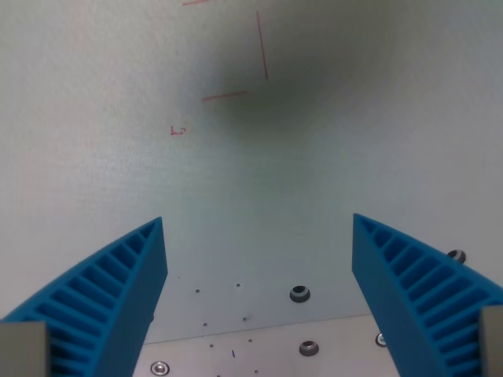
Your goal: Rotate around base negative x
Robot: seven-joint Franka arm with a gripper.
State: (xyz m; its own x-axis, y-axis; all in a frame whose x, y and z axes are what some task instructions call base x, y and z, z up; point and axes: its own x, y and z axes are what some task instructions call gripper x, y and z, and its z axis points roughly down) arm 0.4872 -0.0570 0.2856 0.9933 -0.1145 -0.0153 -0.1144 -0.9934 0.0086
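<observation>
Wrist view: the end effector (259,228) is released, its two blue ribbed fingers (118,294) spread well apart with nothing between them; one finger rises from the lower left corner, the other (416,290) from the lower right, both tapering to tips that lean toward the middle of the frame; a grey block (22,349) sits at the base of the left one, and another (492,342) at the base of the right one. No separate thing to be handled shows; the task concerns the end effector alone, which hangs over the bench (259,173). Below the gap between the fingers lies a pale metal plate (259,349), with bolts (299,294) and small holes (238,286) near its edge; one more bolt (456,255) shows just beside the right finger. Farther out the bench is pale and matt; a soft dark shadow (299,86) falls on its upper middle; thin red lines (262,45) are drawn there, one upright and one (225,96) lying flat, with a small red mark (178,131) to the wrist view's left of them.
</observation>
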